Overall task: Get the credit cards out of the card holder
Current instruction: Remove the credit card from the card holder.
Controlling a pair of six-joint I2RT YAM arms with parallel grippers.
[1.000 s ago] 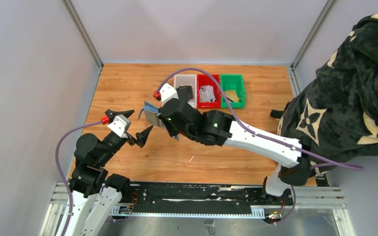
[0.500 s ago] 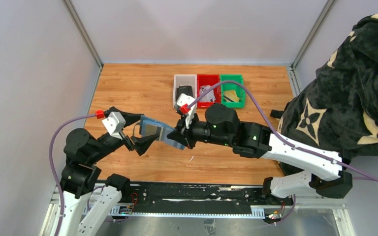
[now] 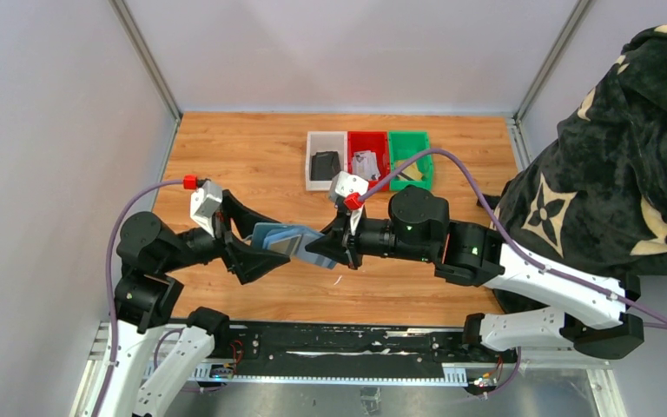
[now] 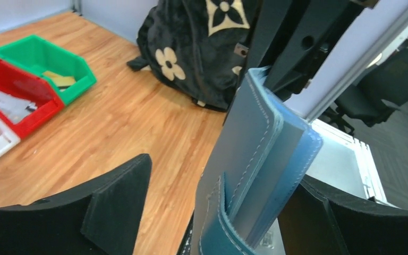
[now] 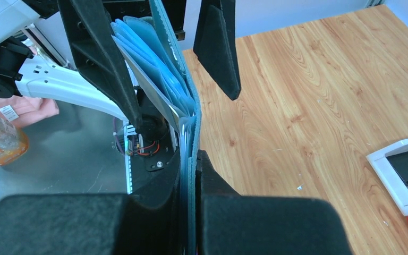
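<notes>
Card holder (image 3: 288,241) gripped by right hand (image 3: 326,249), left hand (image 3: 271,243) wide around it, cards (image 5: 156,90) edge-on.

Card holder (image 3: 300,246) blocks the gap between left gripper's (image 3: 271,244) jaws.

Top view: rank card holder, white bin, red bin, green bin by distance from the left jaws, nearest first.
1. card holder: in mid-air between those open jaws.
2. white bin: far side, left end of the bin row.
3. red bin: middle of the row.
4. green bin: right end.
</notes>
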